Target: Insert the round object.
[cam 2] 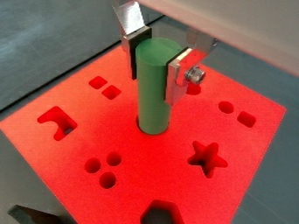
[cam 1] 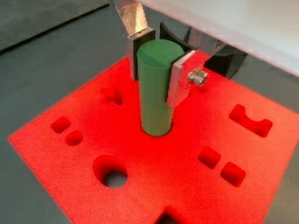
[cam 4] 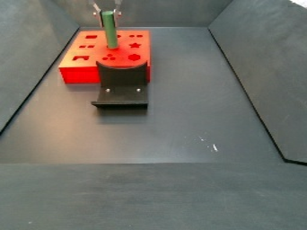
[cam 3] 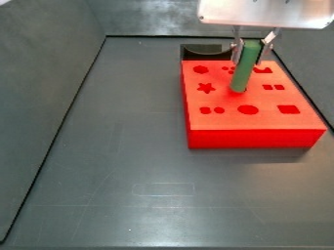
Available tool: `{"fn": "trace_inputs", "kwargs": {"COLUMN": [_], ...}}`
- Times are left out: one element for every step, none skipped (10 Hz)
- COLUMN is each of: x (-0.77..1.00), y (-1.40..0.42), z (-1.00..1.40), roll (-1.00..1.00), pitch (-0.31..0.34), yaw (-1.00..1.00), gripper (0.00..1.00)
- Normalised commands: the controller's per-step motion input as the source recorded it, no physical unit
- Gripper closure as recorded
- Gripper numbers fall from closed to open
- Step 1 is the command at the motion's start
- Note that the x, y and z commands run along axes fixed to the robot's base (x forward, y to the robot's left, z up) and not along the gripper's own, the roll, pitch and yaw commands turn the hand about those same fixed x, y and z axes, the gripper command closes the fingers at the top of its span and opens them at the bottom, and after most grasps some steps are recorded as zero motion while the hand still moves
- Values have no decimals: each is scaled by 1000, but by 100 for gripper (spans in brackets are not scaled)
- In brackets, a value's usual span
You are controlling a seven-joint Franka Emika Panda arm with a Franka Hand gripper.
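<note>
The round object [cam 1: 156, 86], a long, slim green cylinder peg, stands upright over the red block [cam 1: 70, 122]. Its lower end sits in the middle of the block's top face, apparently inside a round hole; both wrist views show it meeting the red surface, but how deep it goes cannot be told. In both side views the peg [cam 3: 244, 68] rises straight up from the block.

The gripper [cam 1: 160, 54] is directly above the block, clamped on the peg's upper part. Its flat silver fingers [cam 2: 180, 72] press against opposite sides of the green cylinder, one on each side.

The red block is a flat slab with cut-out shapes around the peg: a star-shaped hole [cam 2: 207, 157], a circular hole [cam 1: 111, 171], small square holes [cam 1: 221, 165], and other notched openings near its edges.

The block rests on a dark grey floor [cam 3: 117, 186] with raised dark walls around it. In a side view, the fixture [cam 4: 121, 85], a dark L-shaped bracket on a base plate, stands on the floor touching the block's near side.
</note>
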Motion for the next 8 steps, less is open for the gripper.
{"fn": "trace_inputs", "kwargs": {"x": [54, 129, 74, 20, 0, 0, 0, 0], "y": [-163, -183, -154, -137, -131, -46, 0, 0], "z": [-394, -811, -840, -849, -797, -634, -429, 0], "roll": [87, 181, 214, 249, 251, 130, -14, 0], "pitch": [-26, -114, -84, -46, -16, 0, 0, 0], "yaw": [-217, -263, -274, -277, -283, -289, -266, 0], "gripper": [100, 100, 100, 100, 100, 100, 100, 100]}}
